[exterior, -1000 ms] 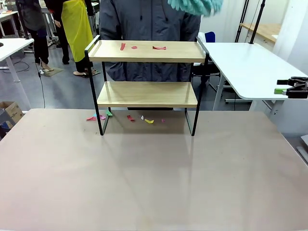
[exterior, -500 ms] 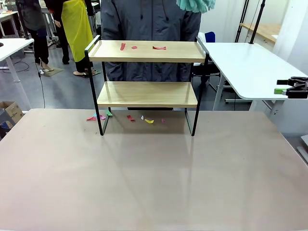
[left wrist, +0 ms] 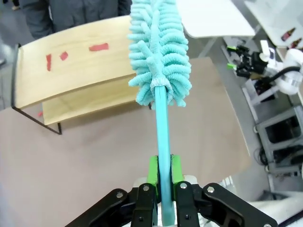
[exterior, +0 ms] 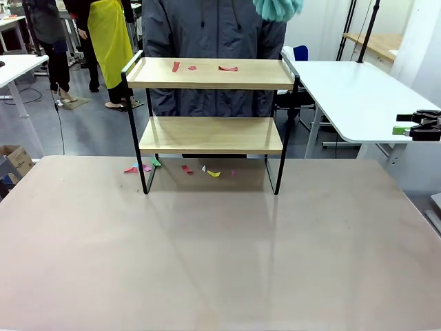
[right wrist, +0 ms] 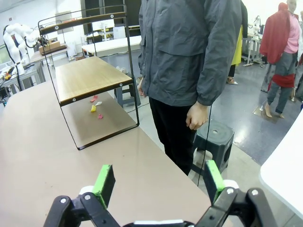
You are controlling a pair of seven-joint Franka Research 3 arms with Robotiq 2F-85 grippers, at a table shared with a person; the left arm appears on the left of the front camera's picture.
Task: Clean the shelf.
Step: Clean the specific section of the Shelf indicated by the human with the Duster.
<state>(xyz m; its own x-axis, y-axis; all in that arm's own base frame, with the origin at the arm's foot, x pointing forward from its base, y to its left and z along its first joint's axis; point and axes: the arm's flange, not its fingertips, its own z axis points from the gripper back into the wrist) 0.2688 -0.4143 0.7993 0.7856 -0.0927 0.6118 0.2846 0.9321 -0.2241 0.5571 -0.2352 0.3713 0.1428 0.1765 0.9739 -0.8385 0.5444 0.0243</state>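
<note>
The shelf (exterior: 210,134) stands at the table's far side, with two wooden boards in a black frame. Three red paper scraps (exterior: 228,68) lie on its top board; the lower board is bare. My left gripper (left wrist: 164,171) is shut on the handle of a turquoise fluffy duster (left wrist: 158,52). The duster's head hangs high above the shelf's right end (exterior: 277,7). In the left wrist view the shelf's top board (left wrist: 75,64) lies below and to the left of the duster. My right gripper (right wrist: 158,182) is open and holds nothing, off the table's right side (exterior: 401,123).
A person in a grey jacket (exterior: 213,27) stands right behind the shelf, hand (right wrist: 195,118) hanging down. Several coloured paper scraps (exterior: 213,173) lie on the table under the shelf. A white table (exterior: 351,96) stands at the right. A grey stool (right wrist: 213,137) is beside the person.
The duster head at the top of the front view has drawn in slightly to the left. The right gripper, shelf and scraps have not moved.
</note>
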